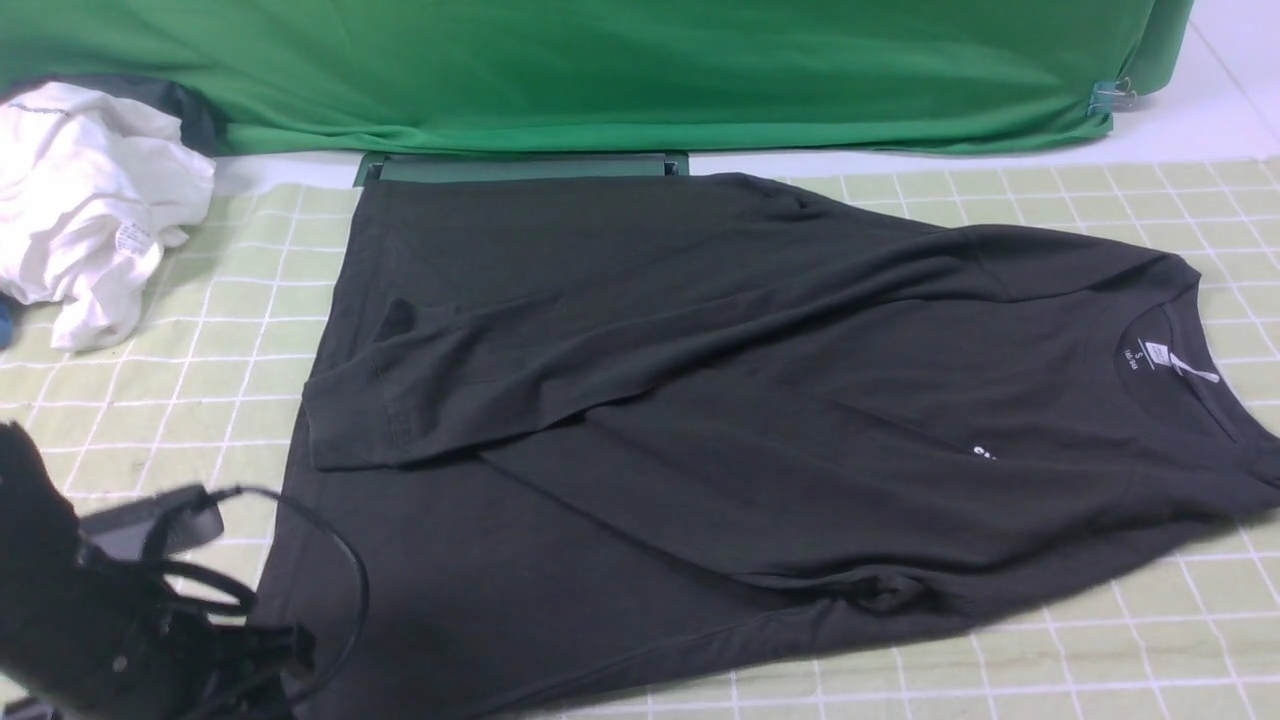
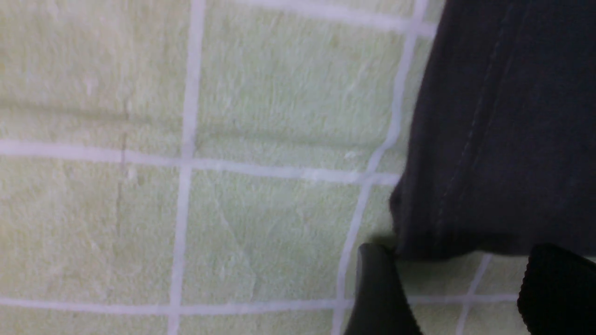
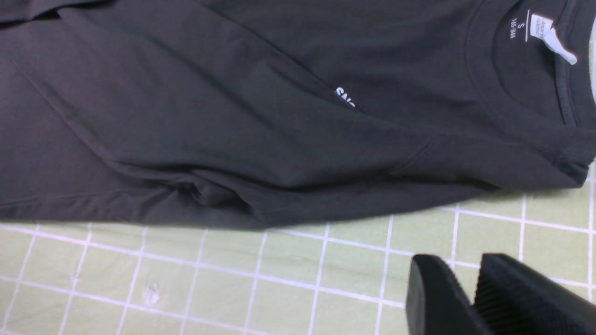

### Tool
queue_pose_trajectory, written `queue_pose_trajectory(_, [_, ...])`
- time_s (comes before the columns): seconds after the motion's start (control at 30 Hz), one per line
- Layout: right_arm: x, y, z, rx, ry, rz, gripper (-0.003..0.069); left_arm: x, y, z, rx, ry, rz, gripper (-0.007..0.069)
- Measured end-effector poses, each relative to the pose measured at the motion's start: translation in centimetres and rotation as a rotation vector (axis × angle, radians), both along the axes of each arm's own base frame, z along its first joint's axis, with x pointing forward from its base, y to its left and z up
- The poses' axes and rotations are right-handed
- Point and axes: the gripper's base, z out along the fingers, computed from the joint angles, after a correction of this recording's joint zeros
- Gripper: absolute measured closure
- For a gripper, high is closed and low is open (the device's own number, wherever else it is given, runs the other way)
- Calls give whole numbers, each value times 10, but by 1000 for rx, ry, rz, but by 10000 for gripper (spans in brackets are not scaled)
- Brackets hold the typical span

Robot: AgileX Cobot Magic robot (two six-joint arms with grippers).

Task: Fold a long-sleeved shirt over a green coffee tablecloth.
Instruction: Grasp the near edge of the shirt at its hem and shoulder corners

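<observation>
Right, pale green coffee tablecloth [image 1: 1100, 640] with white grid across the whole worktop. Behind it, plain deep-green fabric [image 1: 600, 70] as backdrop, pinned by a clip [image 1: 1110, 97] at far right. Crumpled white garment [image 1: 90, 200] at far left. Dark green flat edge [image 1: 520, 166] poking out past the far side of the long-sleeved shirt [image 1: 700, 400], can't tell what. Chest text [image 1: 985, 453] mostly under folded cloth, only a few white letters showing. Near shoulder cut off at the right frame edge; near-left hem corner partly behind the left arm [image 1: 100, 620] and its cable. Shirt flat on the tablecloth, mid worktop, long axis left–right, collar and neck label [image 1: 1160, 355] to the right, hem to the left, one sleeve cuff [image 1: 350, 430] folded in toward the hem. Left end effector [image 2: 461, 256] fingers wide apart, hem corner right at the tips, not clamped. Right end effector [image 3: 465, 265] fingers close together, empty, over bare tablecloth near the shirt's near edge.
</observation>
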Motion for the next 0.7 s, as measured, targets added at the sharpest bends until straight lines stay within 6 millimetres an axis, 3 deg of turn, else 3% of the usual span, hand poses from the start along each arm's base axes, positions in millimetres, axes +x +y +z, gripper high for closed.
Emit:
queue_pose_trajectory(0.17, [0, 0, 0, -1, -1, 0, 515, 8, 4, 6, 46, -33, -26, 224])
queue_pose_trajectory(0.53, [0, 0, 0, -1, -3, 0, 514, 15, -1, -11, -32, 34, -41, 233])
queue_pose_trajectory(0.7, [0, 0, 0, -1, -3, 0, 512, 16, -3, -12, -51, 26, -51, 330])
